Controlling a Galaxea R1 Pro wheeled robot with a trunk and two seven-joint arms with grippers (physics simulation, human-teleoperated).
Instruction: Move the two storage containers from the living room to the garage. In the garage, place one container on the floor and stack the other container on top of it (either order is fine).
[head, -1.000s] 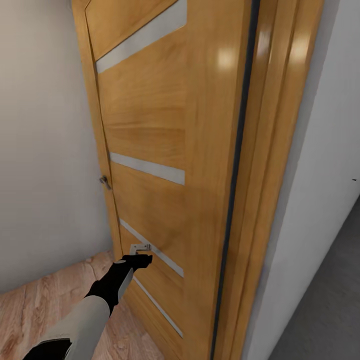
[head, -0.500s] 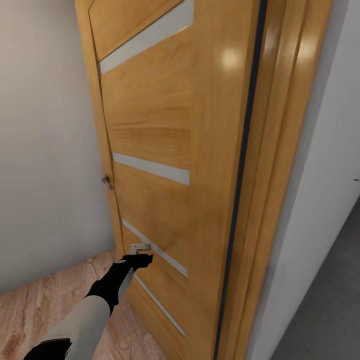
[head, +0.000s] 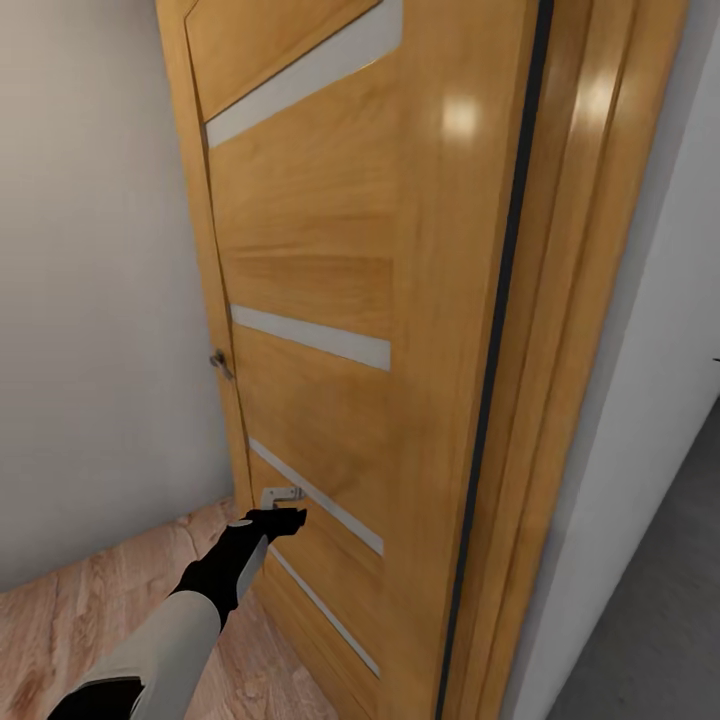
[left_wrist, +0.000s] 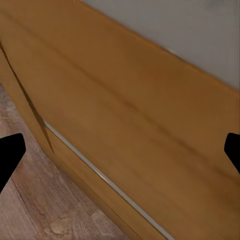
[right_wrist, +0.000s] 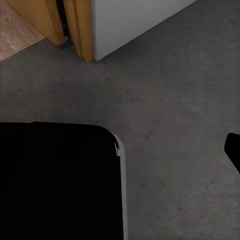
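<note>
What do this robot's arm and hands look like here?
The left arm has a light grey forearm shell, then a black wrist and black left hand with a pale strip along it. In the wrist views, the fingertips are plain black; no cables or markings show.

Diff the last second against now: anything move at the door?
The door and its frame have slid slightly right in the head view, the handle with them. That is a small camera turn, not the door swinging. The left hand keeps its spot in the view. Nothing was grasped or released.
</note>
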